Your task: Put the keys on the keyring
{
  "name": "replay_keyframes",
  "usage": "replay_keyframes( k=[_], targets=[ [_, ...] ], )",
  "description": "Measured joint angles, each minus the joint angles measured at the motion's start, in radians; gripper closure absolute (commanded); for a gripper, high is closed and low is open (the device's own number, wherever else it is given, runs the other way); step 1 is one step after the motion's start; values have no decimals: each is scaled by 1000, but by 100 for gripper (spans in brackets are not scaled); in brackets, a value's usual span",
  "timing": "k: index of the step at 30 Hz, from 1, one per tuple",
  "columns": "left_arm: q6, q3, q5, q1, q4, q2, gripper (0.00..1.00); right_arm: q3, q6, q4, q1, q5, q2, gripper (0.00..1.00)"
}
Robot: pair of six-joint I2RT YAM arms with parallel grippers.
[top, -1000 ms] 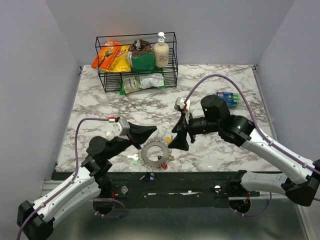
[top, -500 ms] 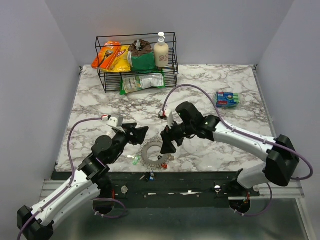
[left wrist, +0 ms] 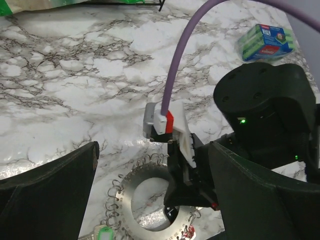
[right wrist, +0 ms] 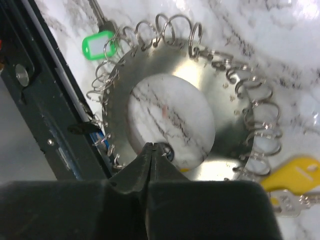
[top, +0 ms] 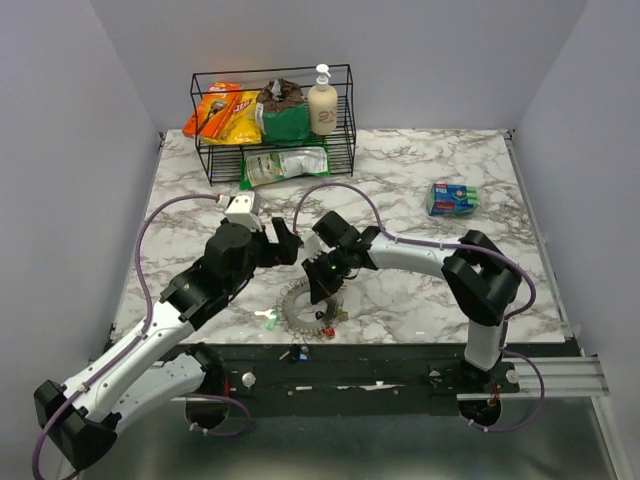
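Right gripper (right wrist: 152, 146), fingers closed, touches the inner edge of the keyring (right wrist: 165, 70), probably pinning it; left gripper (left wrist: 152, 155) hovers wide open.

Overhead overview, wrist close-ups, keyring (right wrist: 146, 69) shared

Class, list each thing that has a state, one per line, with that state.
keyring, flat on the table
green key, lying beside the keyring's rim
yellow key, lying beside the keyring
right tool, shut, tips at the keyring's inner edge
left tool, open
soap bottle, upright
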State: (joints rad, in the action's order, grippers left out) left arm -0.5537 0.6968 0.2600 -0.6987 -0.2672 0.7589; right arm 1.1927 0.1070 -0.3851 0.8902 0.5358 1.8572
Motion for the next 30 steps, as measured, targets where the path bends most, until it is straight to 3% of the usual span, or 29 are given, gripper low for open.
replay_keyframes(
  k=[5,13,30],
  targets=[
    [-35,165,-59,81,-124,114,1,64,25,-3,16,-49,57,100],
    [-86,197,-232,253,-168,110,1,93,42,-14,49,-219,100,99],
    [-99,197,-320,281,-180,126,1,135,112,-34,71,-459,121,100]
  ],
)
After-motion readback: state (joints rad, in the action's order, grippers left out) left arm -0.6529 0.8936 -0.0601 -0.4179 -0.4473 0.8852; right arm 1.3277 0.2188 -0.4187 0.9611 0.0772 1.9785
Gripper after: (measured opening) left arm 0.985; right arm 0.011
